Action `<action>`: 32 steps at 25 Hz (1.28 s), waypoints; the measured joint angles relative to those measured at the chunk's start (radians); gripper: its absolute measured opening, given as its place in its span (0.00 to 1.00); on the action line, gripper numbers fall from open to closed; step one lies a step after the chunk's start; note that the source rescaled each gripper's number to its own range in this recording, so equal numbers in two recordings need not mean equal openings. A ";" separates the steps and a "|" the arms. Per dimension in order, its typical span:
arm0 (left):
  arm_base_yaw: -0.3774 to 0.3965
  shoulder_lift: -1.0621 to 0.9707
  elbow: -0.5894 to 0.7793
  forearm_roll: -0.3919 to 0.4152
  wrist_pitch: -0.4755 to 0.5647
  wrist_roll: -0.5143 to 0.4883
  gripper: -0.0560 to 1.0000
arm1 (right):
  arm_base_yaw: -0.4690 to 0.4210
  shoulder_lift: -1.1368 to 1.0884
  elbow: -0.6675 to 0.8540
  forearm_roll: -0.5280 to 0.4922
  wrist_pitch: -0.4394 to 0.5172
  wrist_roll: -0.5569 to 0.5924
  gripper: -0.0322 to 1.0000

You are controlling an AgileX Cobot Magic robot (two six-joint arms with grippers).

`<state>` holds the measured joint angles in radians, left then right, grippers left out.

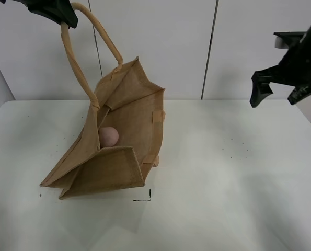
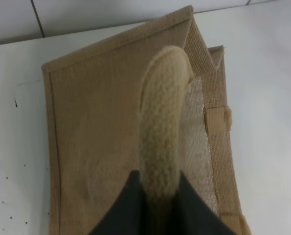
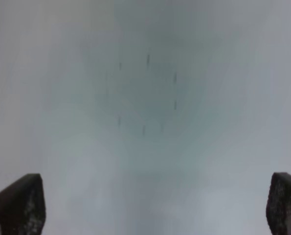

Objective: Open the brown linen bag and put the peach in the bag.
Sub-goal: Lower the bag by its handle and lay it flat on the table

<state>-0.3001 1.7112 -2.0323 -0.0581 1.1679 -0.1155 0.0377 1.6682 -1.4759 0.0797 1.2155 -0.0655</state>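
The brown linen bag (image 1: 116,141) stands tilted on the white table, its mouth pulled open toward the camera. The dusty-pink peach (image 1: 108,137) lies inside it. My left gripper (image 1: 66,18) is at the top left, shut on one light-tan loop handle (image 1: 77,63) and holding it up. In the left wrist view the handle (image 2: 162,132) runs out from between my dark fingers (image 2: 194,210) above the bag (image 2: 96,137). My right gripper (image 1: 278,94) is open and empty, raised at the right, well away from the bag; its fingertips (image 3: 18,203) frame bare blurred table.
The white table (image 1: 223,172) extends to the right and front of the bag. A small black mark (image 1: 143,198) lies by the bag's front corner. A pale panelled wall (image 1: 197,47) stands behind the table.
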 joint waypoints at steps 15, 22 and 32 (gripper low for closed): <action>0.000 0.000 0.000 0.000 0.000 0.000 0.05 | 0.000 -1.068 0.863 -0.019 -0.132 0.000 1.00; 0.000 0.000 0.000 0.000 0.000 0.000 0.05 | 0.000 -1.449 0.976 -0.024 -0.183 0.000 1.00; 0.000 0.052 0.033 -0.004 -0.001 0.000 0.05 | 0.001 -1.671 0.976 -0.034 -0.183 0.004 1.00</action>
<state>-0.3001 1.7629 -1.9990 -0.0626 1.1668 -0.1155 0.0386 -0.0030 -0.4997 0.0455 1.0320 -0.0615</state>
